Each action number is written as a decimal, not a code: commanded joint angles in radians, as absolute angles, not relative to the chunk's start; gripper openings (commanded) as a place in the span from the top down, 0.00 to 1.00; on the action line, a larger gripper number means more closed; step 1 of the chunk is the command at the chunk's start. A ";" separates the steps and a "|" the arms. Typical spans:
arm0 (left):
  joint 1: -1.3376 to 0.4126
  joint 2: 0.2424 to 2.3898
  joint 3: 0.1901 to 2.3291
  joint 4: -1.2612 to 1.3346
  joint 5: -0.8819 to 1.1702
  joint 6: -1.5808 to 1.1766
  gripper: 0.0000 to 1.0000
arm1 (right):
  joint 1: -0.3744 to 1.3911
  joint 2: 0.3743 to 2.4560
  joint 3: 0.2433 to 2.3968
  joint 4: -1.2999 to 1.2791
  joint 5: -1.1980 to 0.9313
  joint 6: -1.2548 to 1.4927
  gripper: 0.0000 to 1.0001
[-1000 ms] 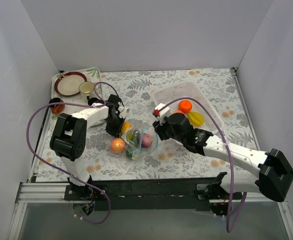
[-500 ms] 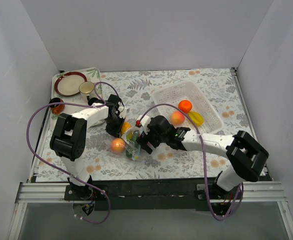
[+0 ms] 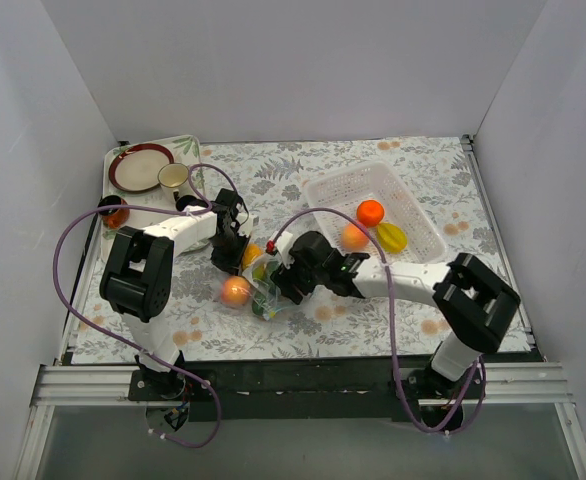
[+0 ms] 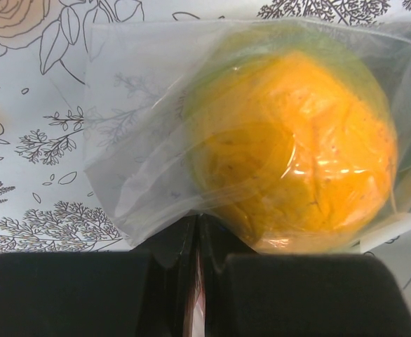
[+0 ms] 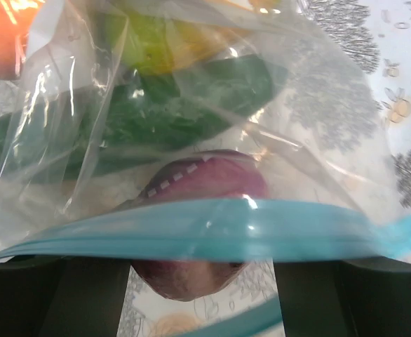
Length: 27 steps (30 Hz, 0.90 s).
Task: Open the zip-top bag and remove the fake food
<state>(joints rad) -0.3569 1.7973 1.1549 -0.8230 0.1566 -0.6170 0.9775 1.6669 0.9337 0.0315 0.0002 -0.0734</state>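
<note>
The zip-top bag (image 3: pixel 265 290) lies mid-table, and its light blue zip strip (image 5: pixel 205 228) runs across the right wrist view. Behind the clear plastic I see fake food: a green piece (image 5: pixel 191 98), a yellow-orange fruit (image 4: pixel 297 147) and a purple-pink piece (image 5: pixel 202 189). A red-orange fruit (image 3: pixel 236 291) sits at the bag's left edge. My left gripper (image 4: pixel 197 225) (image 3: pixel 235 250) is shut on a fold of the bag beside the orange fruit. My right gripper (image 5: pixel 202 270) (image 3: pixel 281 280) is at the bag's mouth, jaws apart, with the purple-pink piece between its fingers.
A white mesh basket (image 3: pixel 413 215) at the back right holds an orange fruit (image 3: pixel 371 211), a peach-coloured one (image 3: pixel 354 236) and a yellow one (image 3: pixel 391 237). A tray at the back left carries a plate (image 3: pixel 141 167) and a cup (image 3: pixel 173 177). A small jar (image 3: pixel 114 212) stands at the left edge.
My right arm swung left from the basket to the bag's mouth. A peach-coloured fruit now lies in the basket. The left arm has not moved.
</note>
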 commanded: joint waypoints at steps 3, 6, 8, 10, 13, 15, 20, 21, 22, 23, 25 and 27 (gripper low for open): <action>-0.360 1.805 1.177 -0.811 0.149 -0.612 1.00 | 0.973 1.346 0.865 0.035 0.083 -0.063 0.70; -0.360 1.807 1.177 -0.808 0.152 -0.615 1.00 | 0.942 1.221 0.818 0.020 0.151 -0.058 0.75; -0.360 1.807 1.175 -0.807 0.155 -0.615 1.00 | 0.914 1.148 0.766 0.034 0.227 -0.040 0.78; -0.360 1.807 1.173 -0.807 0.156 -0.617 1.00 | 0.836 1.096 0.712 0.073 0.330 0.024 0.78; -0.360 1.802 1.173 -0.805 0.156 -0.615 1.00 | 0.683 1.133 0.728 0.039 0.345 0.116 0.39; -0.360 1.798 1.175 -0.811 0.156 -0.615 1.00 | 0.623 1.182 0.800 -0.062 0.350 0.136 0.02; -0.360 1.790 1.169 -0.815 0.156 -0.617 1.00 | 0.621 1.215 0.870 -0.062 0.394 0.161 0.01; -0.360 1.790 1.169 -0.815 0.156 -0.617 1.00 | 0.632 1.209 0.874 -0.058 0.387 0.153 0.02; -0.360 1.787 1.167 -0.815 0.156 -0.615 1.00 | 0.644 1.200 0.882 -0.058 0.384 0.129 0.01; -0.360 1.786 1.167 -0.815 0.156 -0.615 1.00 | 0.669 1.197 0.884 -0.049 0.393 0.067 0.02; -0.360 1.787 1.170 -0.815 0.155 -0.615 1.00 | 0.771 1.190 0.882 -0.035 0.405 0.003 0.02; -0.360 1.790 1.172 -0.815 0.156 -0.615 1.00 | 0.874 1.198 0.865 -0.026 0.384 -0.087 0.09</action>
